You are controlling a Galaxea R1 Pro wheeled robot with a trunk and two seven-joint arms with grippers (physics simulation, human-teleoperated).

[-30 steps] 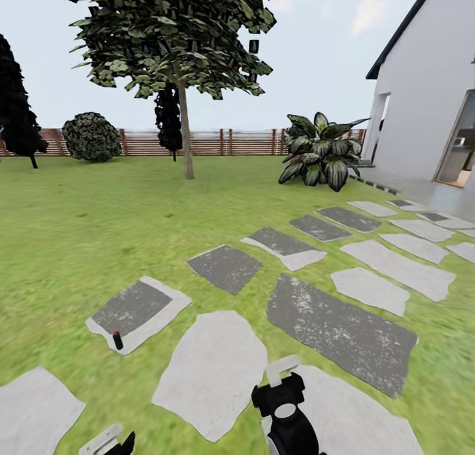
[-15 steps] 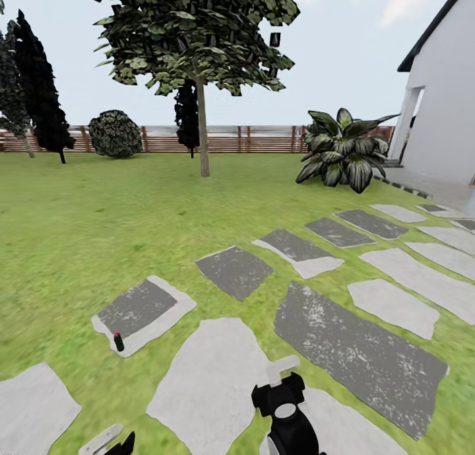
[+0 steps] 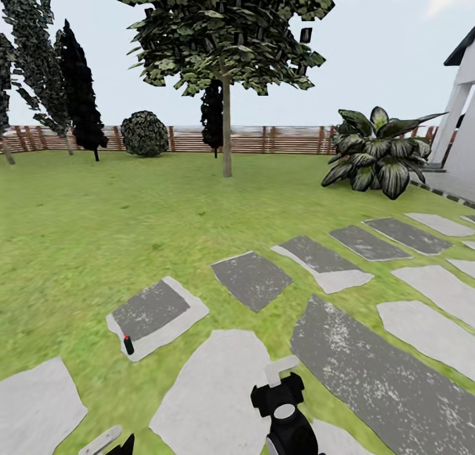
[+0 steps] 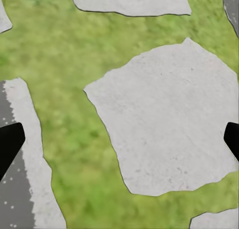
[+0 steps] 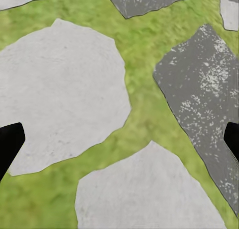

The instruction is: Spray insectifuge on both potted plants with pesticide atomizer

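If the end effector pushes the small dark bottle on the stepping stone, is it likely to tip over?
Probably yes. The pesticide atomizer stands upright and looks tall and narrow, so a push high up would likely topple it. It sits near the edge of the stepping stone, so it might fall onto grass. It seems light.

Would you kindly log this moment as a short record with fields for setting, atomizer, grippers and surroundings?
setting: lawn with stepping stones
pesticide atomizer: small dark bottle with a red top, standing at the edge of a two-tone stone, ahead and to the robot's left
left gripper: open, empty, above a pale stone
right gripper: open, empty, above stones and grass
surroundings: tree, wooden fence, broad-leaved plant
potted plants: none identifiable
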